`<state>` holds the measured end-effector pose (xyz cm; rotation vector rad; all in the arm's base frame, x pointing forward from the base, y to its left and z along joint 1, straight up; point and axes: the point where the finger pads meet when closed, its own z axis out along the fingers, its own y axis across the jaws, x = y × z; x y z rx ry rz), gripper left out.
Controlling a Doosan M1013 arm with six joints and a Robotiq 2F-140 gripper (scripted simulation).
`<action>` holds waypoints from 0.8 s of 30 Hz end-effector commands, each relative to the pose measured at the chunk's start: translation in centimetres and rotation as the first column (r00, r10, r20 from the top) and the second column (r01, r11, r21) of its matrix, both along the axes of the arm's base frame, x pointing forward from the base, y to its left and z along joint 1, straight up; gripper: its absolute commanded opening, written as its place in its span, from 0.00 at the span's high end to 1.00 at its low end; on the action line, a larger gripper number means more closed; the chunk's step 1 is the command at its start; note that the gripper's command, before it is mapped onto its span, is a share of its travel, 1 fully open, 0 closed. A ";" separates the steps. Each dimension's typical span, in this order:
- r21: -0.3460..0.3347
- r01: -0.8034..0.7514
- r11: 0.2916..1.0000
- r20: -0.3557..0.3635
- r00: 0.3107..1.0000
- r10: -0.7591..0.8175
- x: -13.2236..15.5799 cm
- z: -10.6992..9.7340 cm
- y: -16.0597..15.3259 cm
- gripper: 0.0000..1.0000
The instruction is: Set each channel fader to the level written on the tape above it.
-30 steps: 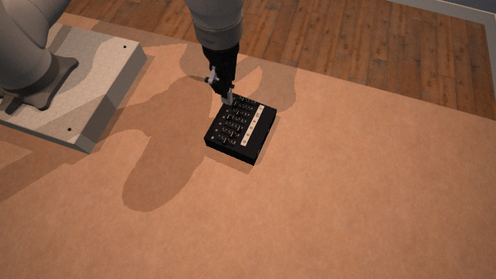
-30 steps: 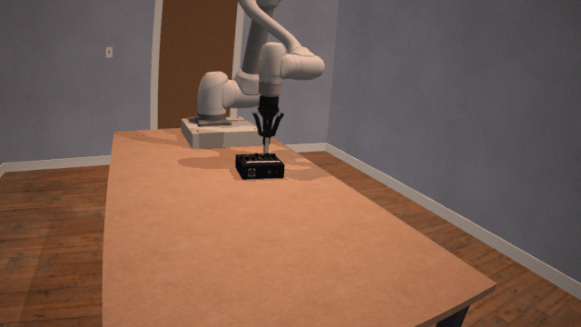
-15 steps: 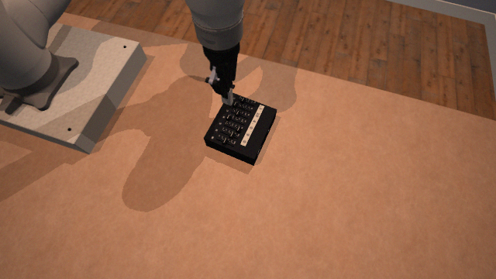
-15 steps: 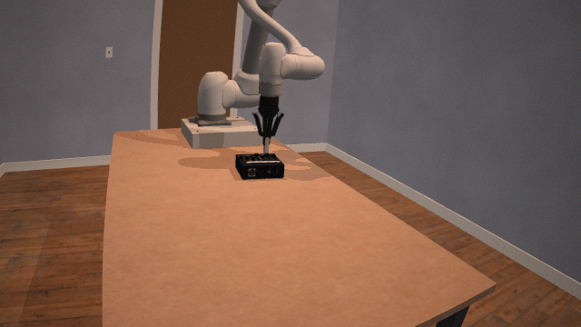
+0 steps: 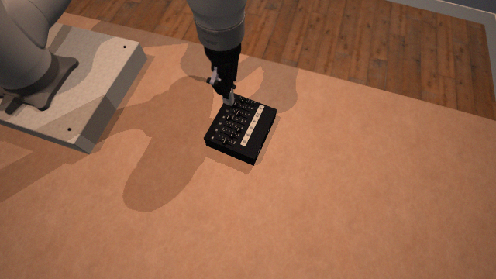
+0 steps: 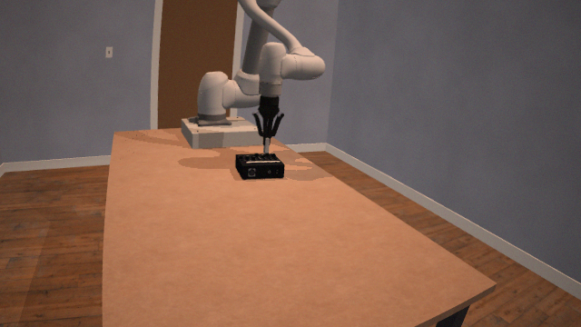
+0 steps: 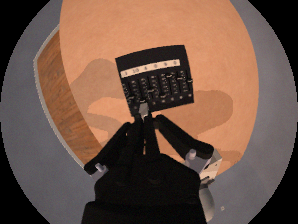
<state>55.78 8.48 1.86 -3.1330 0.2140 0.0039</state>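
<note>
The black lighting desk (image 5: 256,145) (image 6: 260,173) (image 7: 154,56) stands flat on the table, with several faders in parallel slots and a white tape strip (image 5: 252,125) (image 7: 152,71) along one side. My gripper (image 5: 229,101) (image 6: 266,149) (image 7: 145,108) is shut, fingertips together pointing down. The tips sit at the desk's far corner nearest the robot base, at the end of the second fader slot from the edge. The fader caps and the written levels are too small to read. I cannot tell whether the tips touch a cap.
The robot's grey base block (image 5: 93,77) (image 6: 218,132) stands on the table behind the desk. The brown table (image 5: 349,194) (image 6: 272,250) stretches wide around the desk, with one edge close to it.
</note>
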 end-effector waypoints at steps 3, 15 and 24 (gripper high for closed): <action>0.000 0.000 1.000 0.000 1.000 0.000 0.1 0.0 0.0 1.00; 0.000 0.000 1.000 0.000 1.000 0.000 0.6 0.0 -0.1 1.00; 0.000 0.000 1.000 0.000 1.000 0.000 0.9 0.0 -0.1 1.00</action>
